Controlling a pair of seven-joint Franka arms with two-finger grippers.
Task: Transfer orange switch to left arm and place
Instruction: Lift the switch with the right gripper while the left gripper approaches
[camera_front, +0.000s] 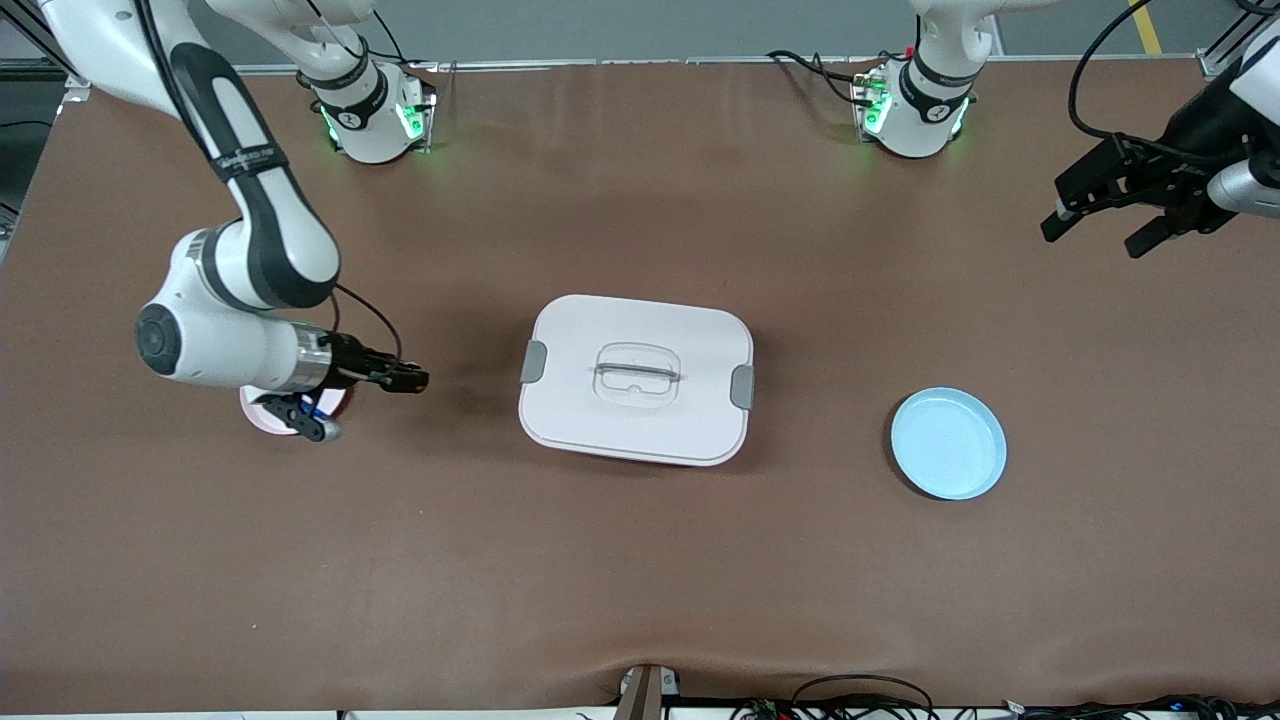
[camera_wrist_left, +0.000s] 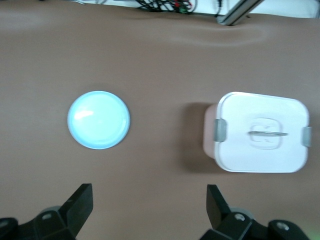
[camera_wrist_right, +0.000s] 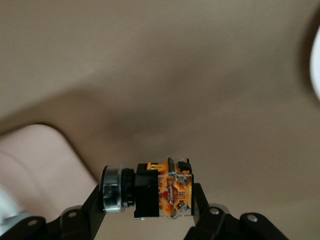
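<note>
Right gripper (camera_front: 405, 379), mid-left of front frame over a pink plate (camera_front: 262, 410), pinched the orange switch (camera_wrist_right: 162, 192). Left gripper (camera_front: 1100, 228), upper right, moved with fingers spread. Box (camera_front: 636, 378) sat centre.

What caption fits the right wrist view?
Right claw shut on the switch, above the brown table.
</note>
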